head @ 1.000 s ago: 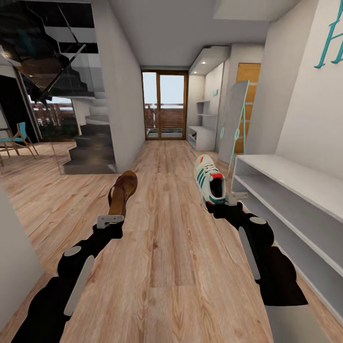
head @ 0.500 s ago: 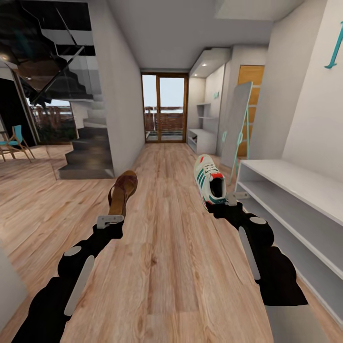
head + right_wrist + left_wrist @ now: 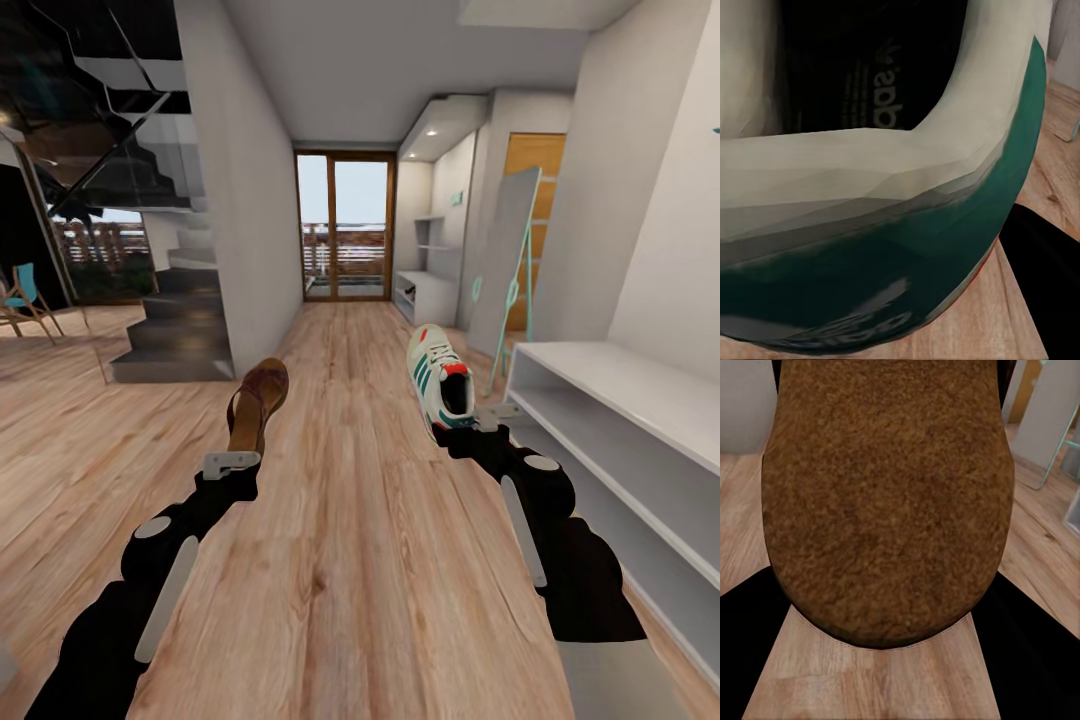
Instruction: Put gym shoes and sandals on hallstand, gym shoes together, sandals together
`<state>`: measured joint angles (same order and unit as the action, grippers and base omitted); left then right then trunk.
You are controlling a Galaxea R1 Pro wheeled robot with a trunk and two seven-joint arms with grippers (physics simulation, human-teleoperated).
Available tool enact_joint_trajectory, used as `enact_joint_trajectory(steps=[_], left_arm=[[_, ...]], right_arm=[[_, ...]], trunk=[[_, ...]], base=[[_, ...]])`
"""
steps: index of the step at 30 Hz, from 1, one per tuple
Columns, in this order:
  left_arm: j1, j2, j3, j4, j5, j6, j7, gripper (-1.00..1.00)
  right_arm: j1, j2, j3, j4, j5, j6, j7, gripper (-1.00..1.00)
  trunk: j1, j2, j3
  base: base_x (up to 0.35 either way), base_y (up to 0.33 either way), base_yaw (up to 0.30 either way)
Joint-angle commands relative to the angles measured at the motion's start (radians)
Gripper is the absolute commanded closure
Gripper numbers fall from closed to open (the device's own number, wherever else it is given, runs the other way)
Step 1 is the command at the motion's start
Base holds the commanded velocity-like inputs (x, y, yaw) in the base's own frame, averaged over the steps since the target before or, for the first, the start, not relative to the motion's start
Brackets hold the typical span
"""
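A dark brown sandal [image 3: 256,402] is held up off the floor, heel in my shut left gripper [image 3: 241,448]; its tan footbed [image 3: 885,502] looms close in the left wrist view between the dark fingers [image 3: 750,660]. A white gym shoe [image 3: 440,379] with green stripes and a red patch is gripped at the heel by my shut right gripper [image 3: 464,420]; its heel rim [image 3: 870,187] looms in the right wrist view. The hallstand [image 3: 425,294], white with wall shelves above, stands far down the corridor on the right. The corridor floor [image 3: 350,520] is wood plank.
A plain low white rack [image 3: 620,400] runs along the right wall beside my right arm. A tall mirror [image 3: 505,260] leans against that wall beyond it. Dark stairs [image 3: 175,335] rise at left behind a wall corner. Glass doors [image 3: 345,240] close the corridor's far end.
The camera has advanced down the corridor: the stairs and chair slid left, the right rack and wall lettering slid right. Both arms hold their shoes in the same pose.
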<state>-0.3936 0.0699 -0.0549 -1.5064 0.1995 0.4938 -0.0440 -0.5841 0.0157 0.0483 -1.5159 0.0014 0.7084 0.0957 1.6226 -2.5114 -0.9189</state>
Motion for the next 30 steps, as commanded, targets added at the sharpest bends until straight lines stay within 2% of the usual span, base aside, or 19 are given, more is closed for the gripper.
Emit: enact_joint_trajectory(steps=[1, 30], left_arm=[[0.0, 0.001, 0.0, -0.001, 0.006, 0.005, 0.0, 1.0], [0.002, 0.001, 0.001, 0.0, 0.005, 0.008, 0.0, 1.0]], right_arm=[[-0.001, 0.001, -0.001, -0.001, 0.0, 0.005, 0.002, 1.0], [-0.001, -0.002, -0.002, -0.001, 0.0, 0.006, 0.007, 1.0]], trunk=[[0.0, 0.0, -0.001], [0.0, 0.0, -0.001]], base=[[0.344, 0.0, 0.0], [0.344, 0.0, 0.0]])
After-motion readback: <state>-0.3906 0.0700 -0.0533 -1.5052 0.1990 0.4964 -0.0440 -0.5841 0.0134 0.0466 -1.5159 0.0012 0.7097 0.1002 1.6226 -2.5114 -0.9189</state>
